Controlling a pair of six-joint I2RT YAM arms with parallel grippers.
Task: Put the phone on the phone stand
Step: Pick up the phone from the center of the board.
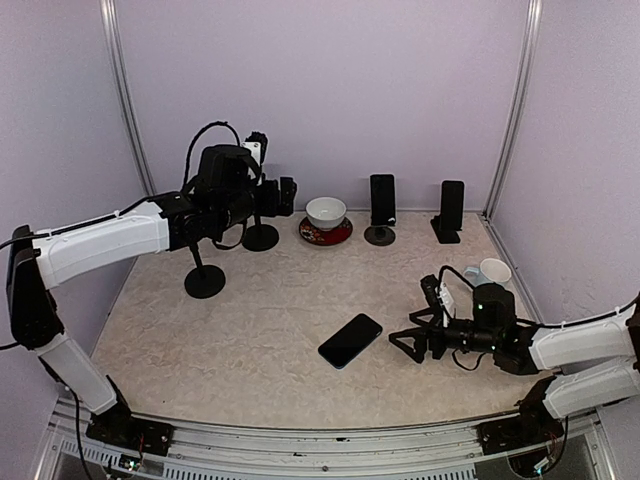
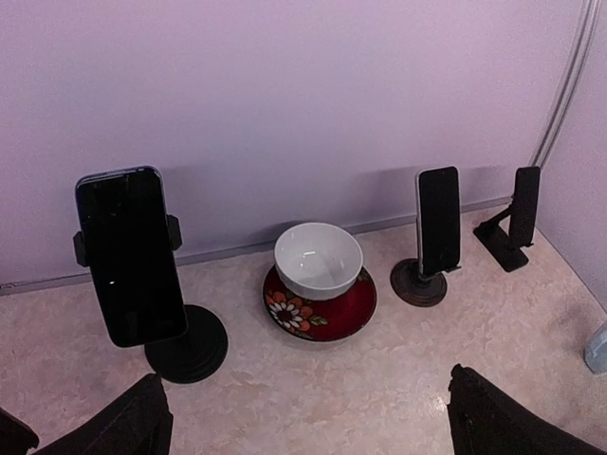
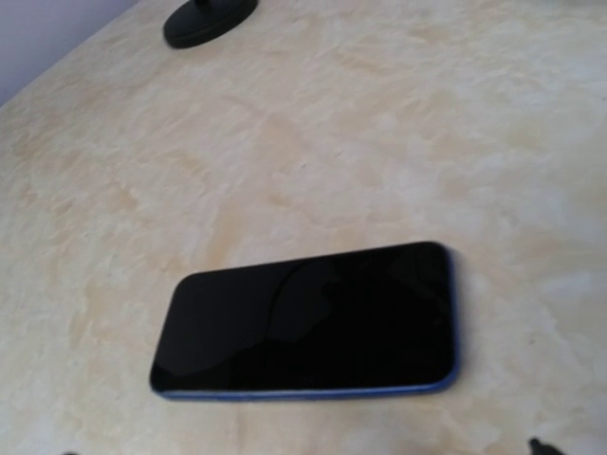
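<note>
The phone (image 1: 350,340) lies flat on the table (image 1: 260,330) just ahead of the right arm's fingers (image 1: 412,331), spread wide and empty — the reach-to-grasp step, likely calling for a low pinch across its long edges — while the left fingers (image 2: 133,422), also wide, hold nothing; no writing is legible.

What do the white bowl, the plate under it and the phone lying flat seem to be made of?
White bowl: probably glazed ceramic, smooth with soft sheen.
Red plate: perhaps lacquer or glazed ware, glossy with painted flowers.
Phone: glass front, dark and reflective; blue rim, material unclear.
</note>
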